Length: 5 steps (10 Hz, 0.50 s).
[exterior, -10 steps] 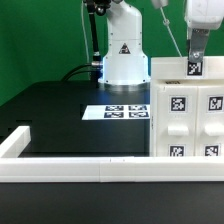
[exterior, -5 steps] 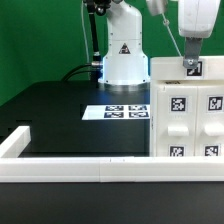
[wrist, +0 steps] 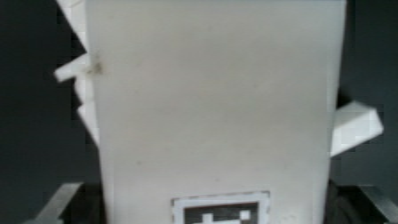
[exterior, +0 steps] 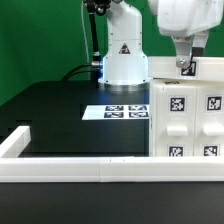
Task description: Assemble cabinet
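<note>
The cabinet [exterior: 188, 105] stands on the black desk [exterior: 70, 115] at the exterior view's right, against the white border rail [exterior: 80, 167] and just beside the marker board [exterior: 125, 110], and the tool [exterior: 186, 66] hangs at its top edge with its jaws spread wide to either side of the panel that fills the wrist view; whether the pads already touch it I cannot tell. The risk, as I judge it, is an off-centre bite on a long smooth piece. If only one pad catches first, the panel on top of the cabinet could twist or slip out when lifted.
</note>
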### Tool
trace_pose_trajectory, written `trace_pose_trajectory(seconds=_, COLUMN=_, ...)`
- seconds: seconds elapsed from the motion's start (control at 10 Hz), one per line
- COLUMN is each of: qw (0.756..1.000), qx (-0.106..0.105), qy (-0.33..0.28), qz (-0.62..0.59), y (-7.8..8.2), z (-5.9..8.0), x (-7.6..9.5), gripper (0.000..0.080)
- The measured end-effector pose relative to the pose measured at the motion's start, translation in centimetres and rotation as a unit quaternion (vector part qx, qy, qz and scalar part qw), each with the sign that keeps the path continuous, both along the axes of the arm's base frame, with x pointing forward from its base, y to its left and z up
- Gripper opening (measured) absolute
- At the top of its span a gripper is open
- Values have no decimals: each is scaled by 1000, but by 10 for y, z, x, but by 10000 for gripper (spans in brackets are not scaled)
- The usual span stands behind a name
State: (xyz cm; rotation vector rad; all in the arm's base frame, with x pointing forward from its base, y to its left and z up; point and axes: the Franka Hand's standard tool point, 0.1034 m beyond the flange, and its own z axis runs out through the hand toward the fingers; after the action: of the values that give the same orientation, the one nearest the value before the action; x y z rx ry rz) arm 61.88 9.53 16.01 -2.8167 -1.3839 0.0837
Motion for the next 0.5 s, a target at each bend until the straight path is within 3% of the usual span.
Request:
trace_pose_trajectory(seconds=0.3, qw=975, qx=34, qy=15, qz=-219, y=2, z=-1, x=0, gripper=548)
trace_pose_trajectory(seconds=0.5, qw=959, qx=29, qy=16, qz=-283, y=2, z=-1, x=0, gripper=548)
